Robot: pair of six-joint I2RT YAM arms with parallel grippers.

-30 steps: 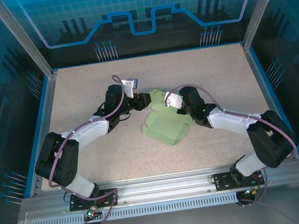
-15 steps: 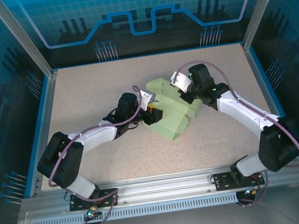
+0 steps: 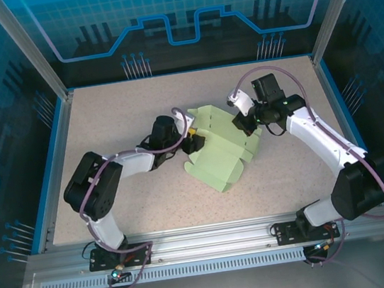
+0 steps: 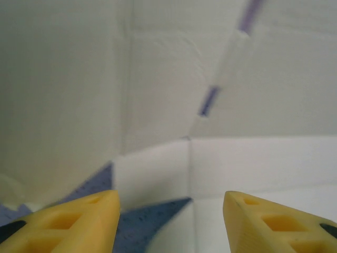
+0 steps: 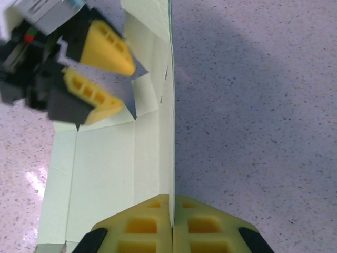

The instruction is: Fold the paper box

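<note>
Mint-green card of the paper box (image 3: 222, 155) in the middle of the counter (image 3: 115, 105), between the two arms, far from box-shaped as yet: near panels flat on the speckled surface, right-hand panel lifted off it and seen edge-on from the right wrist. Right fingers (image 5: 158, 225) clamped tight on the free edge of that raised panel, seemingly to hold it standing along its crease. Left fingers (image 3: 193, 136) about half open with nothing between them, just beside the sheet's left edge, aimed into an inner corner of creased panels, probably poised to press or catch a flap there. Judged early in the fold. Some risk of thin card buckling, or of the raised panel slipping free under too hard a pull.
</note>
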